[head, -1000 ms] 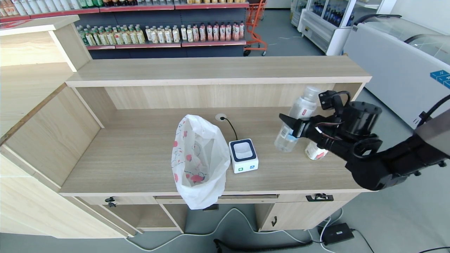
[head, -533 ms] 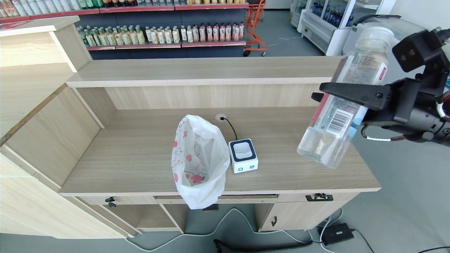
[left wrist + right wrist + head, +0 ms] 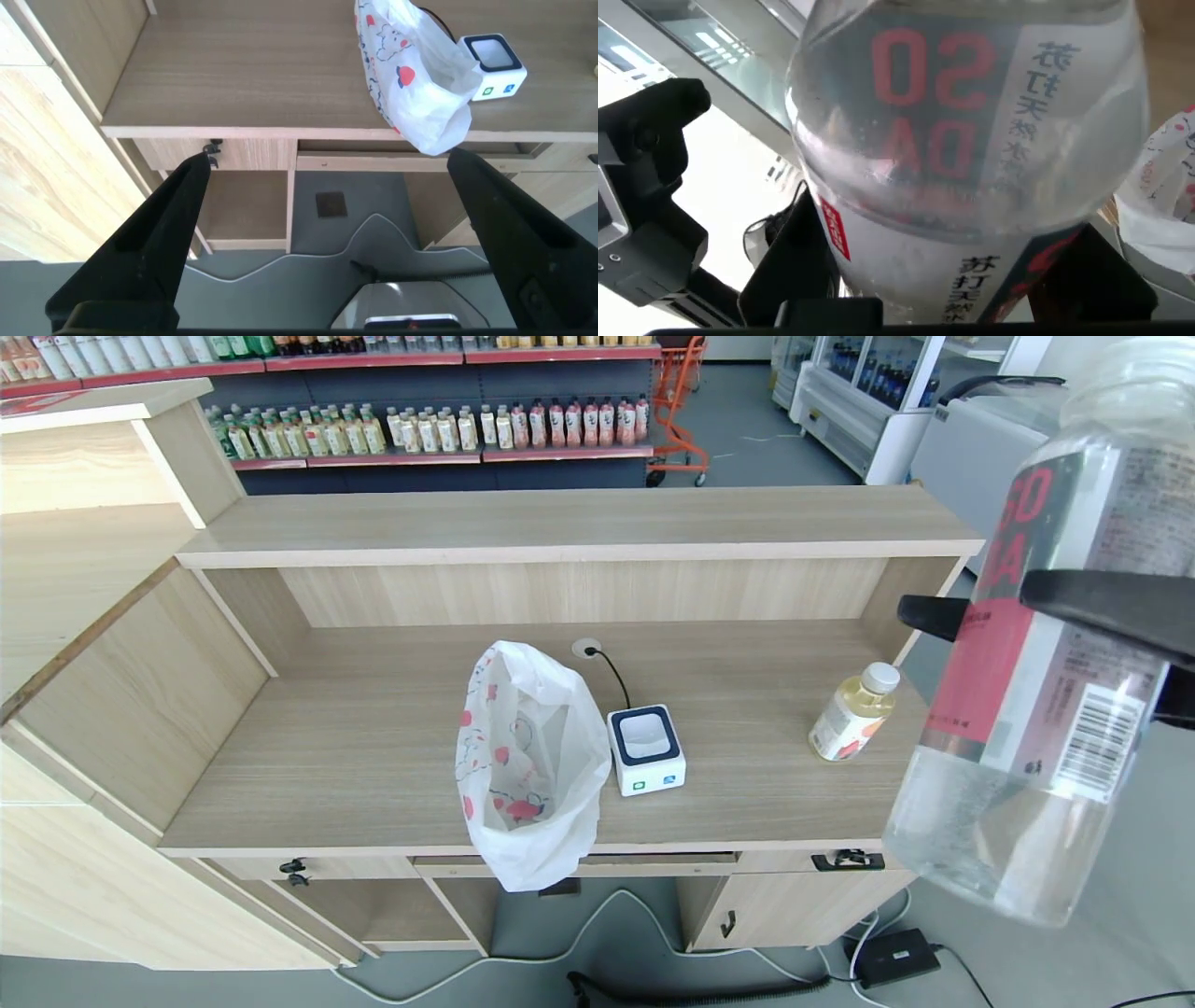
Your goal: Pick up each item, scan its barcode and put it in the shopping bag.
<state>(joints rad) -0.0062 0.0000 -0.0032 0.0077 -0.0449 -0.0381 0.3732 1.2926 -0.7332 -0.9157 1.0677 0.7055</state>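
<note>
Where the clear bottle [image 3: 990, 821] is: high and close before the head camera, tilted, seemingly off the right end of the counter [image 3: 373, 737].
Right gripper [image 3: 929, 280]: fingers pinching the clear bottle across its label.
Left gripper [image 3: 318, 233]: fingers spread wide, nothing between them, low before the counter's front edge.
Shopping bag [image 3: 527, 761]: mouth up at the front edge, just beside the scanner [image 3: 646, 749].
Small yellow bottle [image 3: 854, 712]: standing on the counter's right part, well apart from the scanner.
</note>
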